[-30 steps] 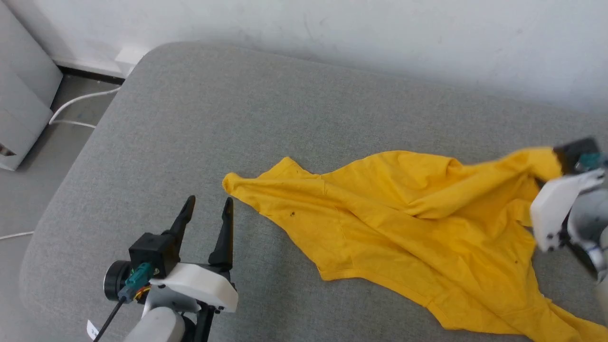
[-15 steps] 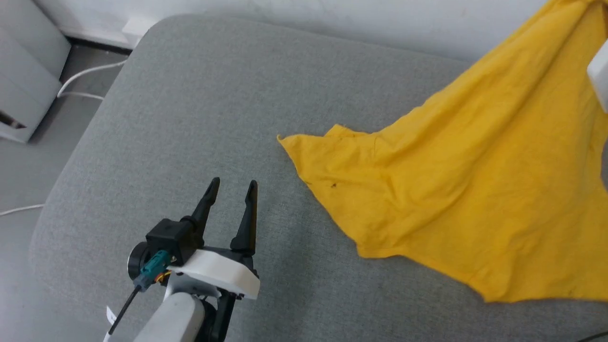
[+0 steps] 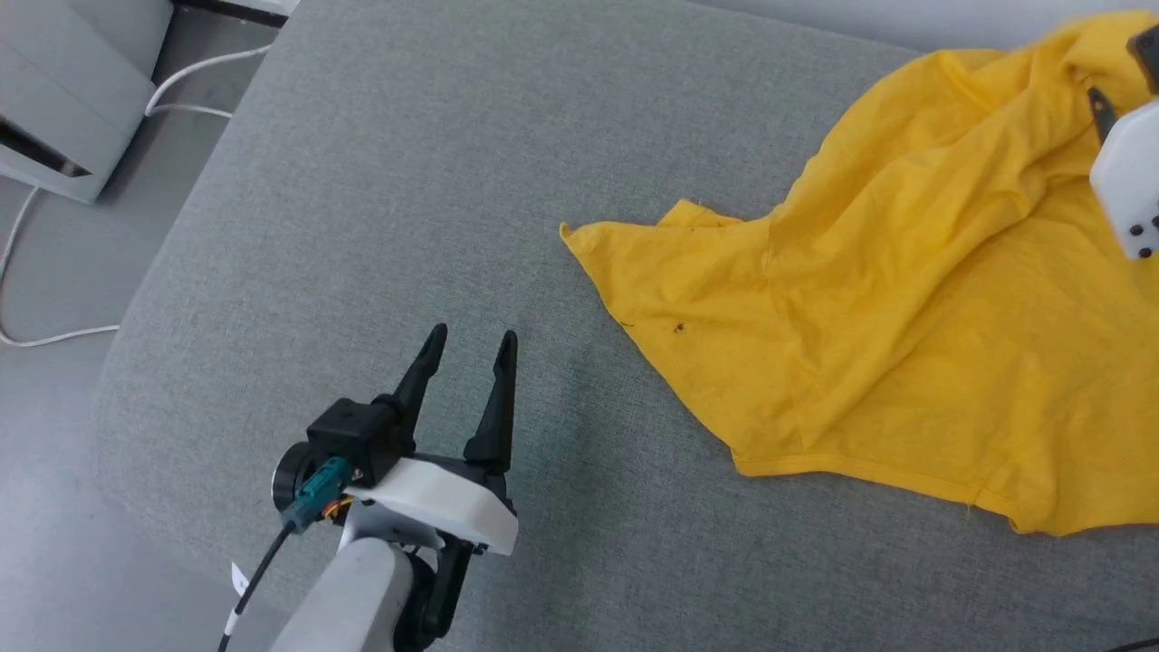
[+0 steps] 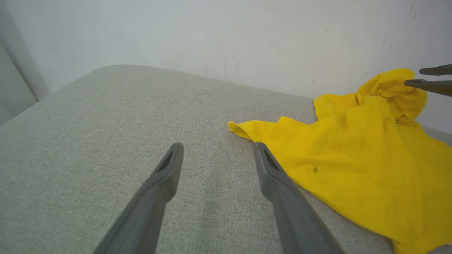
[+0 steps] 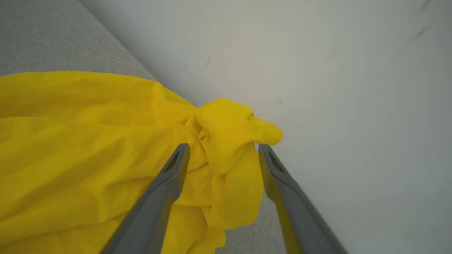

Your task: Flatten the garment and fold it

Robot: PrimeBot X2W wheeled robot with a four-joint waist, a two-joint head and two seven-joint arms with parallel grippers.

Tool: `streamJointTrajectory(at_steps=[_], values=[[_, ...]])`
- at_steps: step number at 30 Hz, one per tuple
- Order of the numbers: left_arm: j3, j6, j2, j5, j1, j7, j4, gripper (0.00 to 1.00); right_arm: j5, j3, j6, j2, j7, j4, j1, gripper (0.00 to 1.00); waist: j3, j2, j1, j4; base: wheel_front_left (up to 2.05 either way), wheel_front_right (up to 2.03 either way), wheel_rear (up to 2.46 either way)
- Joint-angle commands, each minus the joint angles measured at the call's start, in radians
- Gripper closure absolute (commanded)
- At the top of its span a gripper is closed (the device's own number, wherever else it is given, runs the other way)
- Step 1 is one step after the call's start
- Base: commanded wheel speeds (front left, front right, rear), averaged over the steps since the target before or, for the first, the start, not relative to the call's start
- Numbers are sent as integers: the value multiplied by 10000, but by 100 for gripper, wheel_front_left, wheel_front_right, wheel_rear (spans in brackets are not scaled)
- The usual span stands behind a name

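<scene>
The garment [image 3: 905, 344] is lying rumpled at 3 o'clock on the grey cushion [image 3: 407, 181], the right gripper [image 5: 223, 148] standing unclenched around its bunched end, the left gripper [image 3: 474, 335] hovering spread and empty at 7 o'clock; flattening is likely calling for low, edge-only pinches.

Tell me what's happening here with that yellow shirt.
A two-armed robot is handling a yellow T-shirt on a grey cushion. The right hand is open at the shirt's bunched far end by the wall, cloth between its fingers. The left hand hovers open over bare cushion beside the shirt, which lies rumpled, not folded.
</scene>
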Motion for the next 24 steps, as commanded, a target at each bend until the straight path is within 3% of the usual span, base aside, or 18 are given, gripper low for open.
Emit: streamJointTrajectory(at_steps=[1, 6, 11, 16, 24], values=[[91, -54, -44, 81, -169, -47, 60, 0, 116, -10, -21, 60, -118, 91, 36, 0, -122, 0, -3, -113, 0, 0, 0], [446, -176, -21, 68, -96, -47, 358, 0, 922, -64, -21, 501, -894, 609, 224, 0, -673, 0, -3, -627, 0, 0, 0], [710, -166, 168, -46, 61, 2, 724, 0, 1962, 64, -21, 833, -1948, 312, 778, 0, -1380, 0, -3, -1342, 0, 0, 0], [904, -149, 549, -224, 145, 408, 941, 0, 2682, -389, -21, 884, -2948, -572, 1743, 0, -1961, 0, -3, -2182, 0, 0, 0], [1226, -396, 1437, -733, 154, 1694, 1112, 0, 3115, -2304, -21, 1376, -3479, -3105, 4452, 0, -2172, 0, -3, -3402, 0, 0, 0]])
